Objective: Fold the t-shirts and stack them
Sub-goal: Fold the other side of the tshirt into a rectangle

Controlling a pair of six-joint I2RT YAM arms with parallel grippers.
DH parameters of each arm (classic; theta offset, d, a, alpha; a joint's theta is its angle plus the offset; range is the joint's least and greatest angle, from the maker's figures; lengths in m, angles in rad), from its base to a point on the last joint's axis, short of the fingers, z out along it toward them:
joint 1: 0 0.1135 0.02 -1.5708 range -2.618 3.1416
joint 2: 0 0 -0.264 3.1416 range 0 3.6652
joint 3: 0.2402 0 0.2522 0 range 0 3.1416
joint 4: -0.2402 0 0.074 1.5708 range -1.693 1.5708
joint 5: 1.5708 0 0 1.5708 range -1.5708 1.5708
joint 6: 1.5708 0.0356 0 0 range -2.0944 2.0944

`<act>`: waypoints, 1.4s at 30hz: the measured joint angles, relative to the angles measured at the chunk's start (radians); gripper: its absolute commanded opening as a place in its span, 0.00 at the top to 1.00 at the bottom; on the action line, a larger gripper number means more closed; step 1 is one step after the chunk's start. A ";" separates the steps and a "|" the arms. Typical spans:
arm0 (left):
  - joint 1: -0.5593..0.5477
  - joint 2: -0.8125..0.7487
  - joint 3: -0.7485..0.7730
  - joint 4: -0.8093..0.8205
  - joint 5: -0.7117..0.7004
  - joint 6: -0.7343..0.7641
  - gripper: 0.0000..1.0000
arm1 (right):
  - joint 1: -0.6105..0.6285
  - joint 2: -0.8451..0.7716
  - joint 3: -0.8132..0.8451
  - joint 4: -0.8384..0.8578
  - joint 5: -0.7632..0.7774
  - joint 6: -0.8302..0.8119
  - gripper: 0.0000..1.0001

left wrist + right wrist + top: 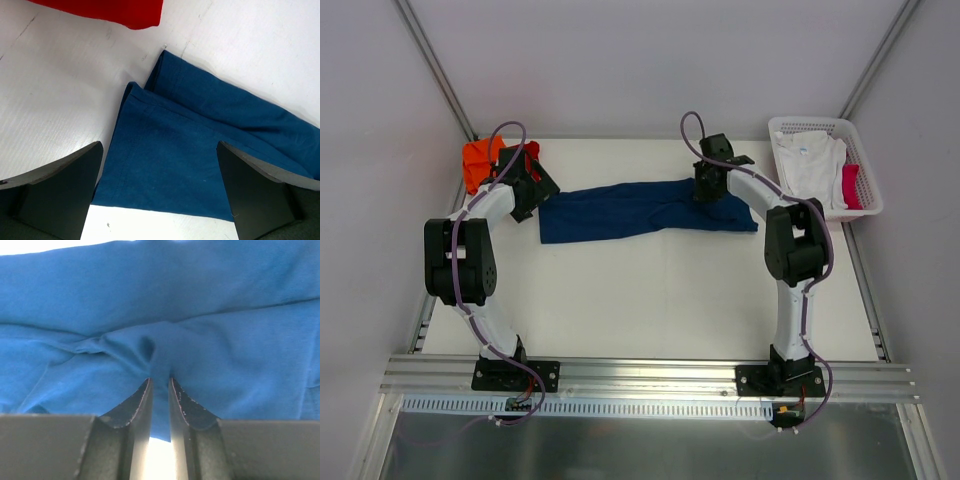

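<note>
The navy tee point(620, 212) lies stretched in a long, narrow band just left of the basket point(810, 122). A lengthwise fold looks made, but it is not yet a compact packet. At the band's end nearer the basket, the right gripper point(159, 382) has its fingers pressed almost together, hovering over a puckered ridge of the cloth. At the end farther from the basket, the left gripper point(159, 147) hangs with fingers spread wide over the tee's corner, gripping nothing. Farthest from the basket, the orange tee point(477, 160) and red tee point(100, 10) sit together; whether they are folded I cannot tell. A white tee point(810, 165) and a pink cloth point(851, 185) wait inside the basket, so most of the job looks undone.
</note>
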 measured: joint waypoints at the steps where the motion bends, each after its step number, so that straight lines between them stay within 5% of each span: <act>1: 0.000 0.000 0.000 0.000 0.000 0.000 0.01 | 0.006 -0.002 0.000 0.000 0.000 0.000 0.78; 18: 0.000 0.000 -0.002 0.013 0.009 0.000 0.01 | 0.097 -0.063 -0.013 -0.002 0.013 -0.001 0.78; 42: -0.084 0.000 -0.166 0.233 0.042 0.103 0.01 | 0.141 -0.077 -0.004 -0.043 0.073 -0.061 0.77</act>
